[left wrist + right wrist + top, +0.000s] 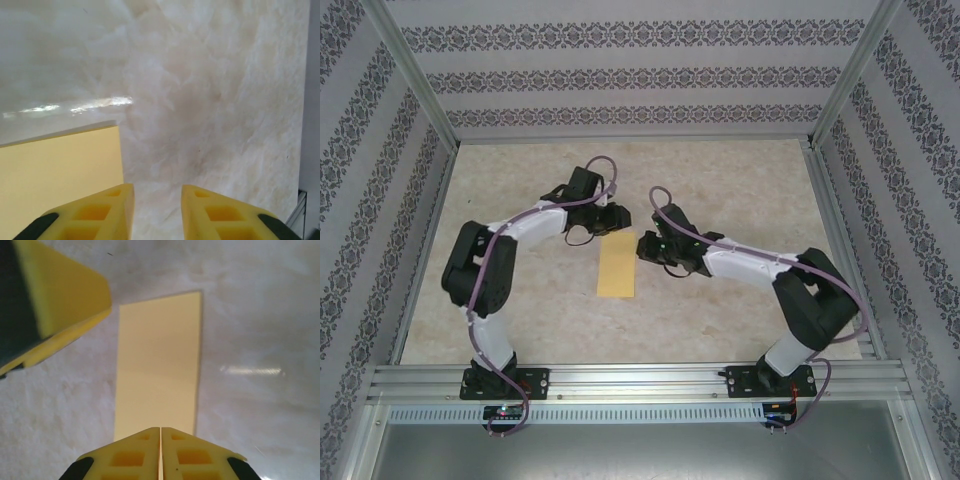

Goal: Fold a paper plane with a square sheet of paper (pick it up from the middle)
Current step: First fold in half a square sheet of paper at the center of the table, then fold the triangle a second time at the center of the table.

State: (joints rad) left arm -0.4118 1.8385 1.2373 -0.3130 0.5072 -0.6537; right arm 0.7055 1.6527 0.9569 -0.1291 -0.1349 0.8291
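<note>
The square sheet of paper (617, 266) lies flat on the table, folded into a narrow yellow rectangle. In the right wrist view the paper (157, 365) stretches away from my right gripper (160, 430), whose fingers are pressed together over its near edge. Whether they pinch it I cannot tell. From above, the right gripper (642, 246) is at the paper's upper right corner. My left gripper (608, 222) hovers just beyond the paper's far end. In its own view the left gripper (157, 192) stands open with bare table between the fingers and the paper (60, 165) to their left.
The pale marbled table (720, 190) is fenced by aluminium rails (640, 380) in front and patterned walls on three sides. One finger (65, 295) of the left gripper shows at the upper left of the right wrist view, close to the paper's far corner.
</note>
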